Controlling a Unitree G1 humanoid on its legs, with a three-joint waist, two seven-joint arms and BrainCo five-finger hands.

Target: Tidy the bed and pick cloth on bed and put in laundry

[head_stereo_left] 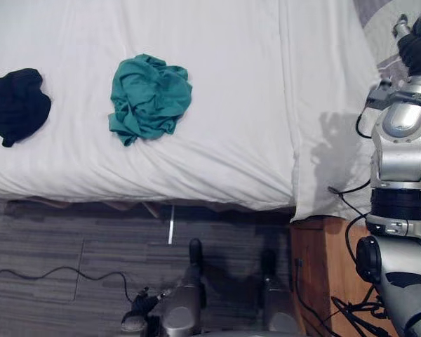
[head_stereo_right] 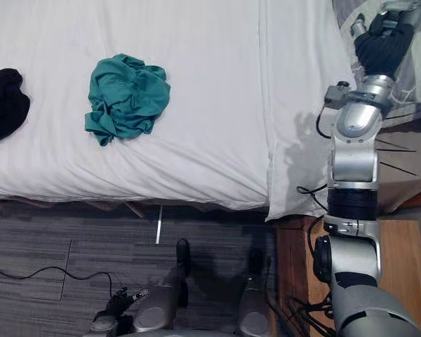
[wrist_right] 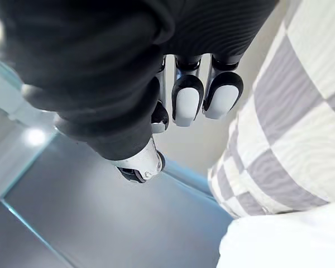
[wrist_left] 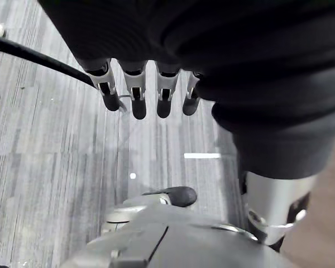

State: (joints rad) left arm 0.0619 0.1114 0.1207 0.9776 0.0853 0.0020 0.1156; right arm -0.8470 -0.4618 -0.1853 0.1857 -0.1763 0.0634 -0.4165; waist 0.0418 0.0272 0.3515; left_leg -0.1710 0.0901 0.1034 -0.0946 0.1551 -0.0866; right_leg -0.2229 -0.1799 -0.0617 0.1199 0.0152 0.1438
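Observation:
A crumpled teal cloth point(head_stereo_left: 151, 97) lies on the white bed point(head_stereo_left: 231, 70), left of its middle. A black cloth point(head_stereo_left: 15, 104) sits at the bed's left end. My right hand point(head_stereo_right: 380, 42) is raised at the far right, well away from both cloths, over a grey and white checked blanket point(head_stereo_right: 415, 74). In the right wrist view its fingers point(wrist_right: 184, 100) are curled shut beside the checked blanket point(wrist_right: 290, 128) and hold nothing. My left hand point(head_stereo_left: 139, 307) hangs low over the floor in front of the bed, its fingers point(wrist_left: 138, 95) straight and empty.
The bed's near edge runs across the view above a grey plank floor point(head_stereo_left: 70, 246). A fold of white sheet point(head_stereo_left: 330, 140) drapes over the bed's right corner. A wooden bedside stand point(head_stereo_left: 323, 267) stands at the lower right, under my right arm.

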